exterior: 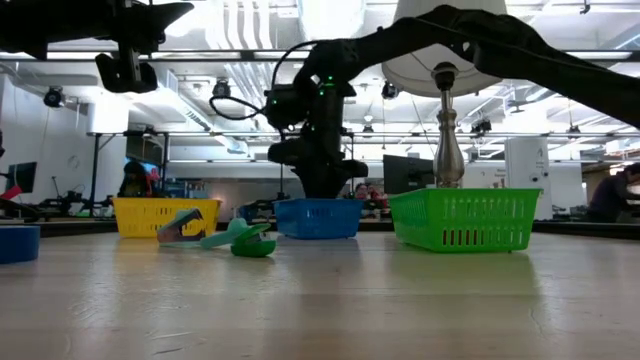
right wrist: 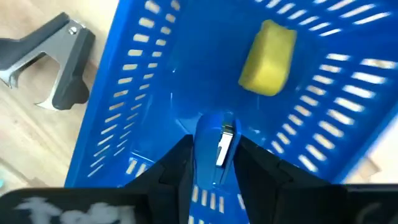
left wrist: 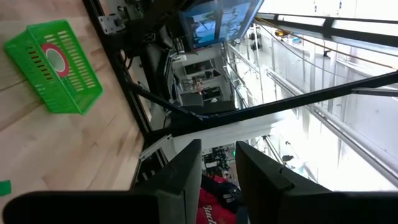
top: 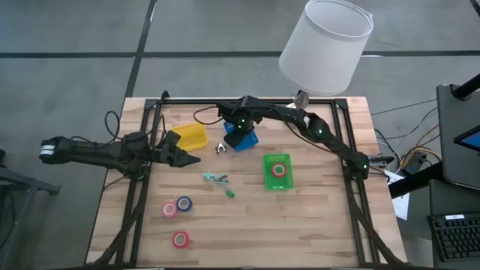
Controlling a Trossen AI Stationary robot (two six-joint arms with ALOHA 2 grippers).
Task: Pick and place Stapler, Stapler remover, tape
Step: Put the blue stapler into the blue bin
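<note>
My right gripper (right wrist: pixel 216 163) reaches down into the blue tray (top: pixel 249 139) at the table's far middle and is shut on a small blue stapler (right wrist: pixel 211 140) with a metal strip. A yellow lump (right wrist: pixel 268 57) lies in that tray. The grey staple remover (top: pixel 223 148) rests on the wood just left of the tray. One red tape roll (top: pixel 279 170) lies in the green tray (top: pixel 278 182). Pink (top: pixel 170 209), blue (top: pixel 184 203) and red (top: pixel 180 239) rolls lie flat near the front left. My left gripper (top: pixel 193 158) hovers beside the yellow tray (top: pixel 189 135), open by a narrow gap, holding nothing. My right gripper pinches the blue stapler between its two fingers (right wrist: pixel 177 168), which come from above, pointing down into the blue tray. The stapler's metal strip (right wrist: pixel 222 148) shows in the gap. Whether the stapler's lower end touches the tray floor, I cannot tell.
Two small green objects (top: pixel 217 178) (top: pixel 229 193) lie at mid-table, between the trays and the tape rolls. A lamp with a white shade (top: pixel 326 41) stands at the far right edge, with its stand (exterior: pixel 447 130) behind the green tray. Bare wood stretches along the near edge.
</note>
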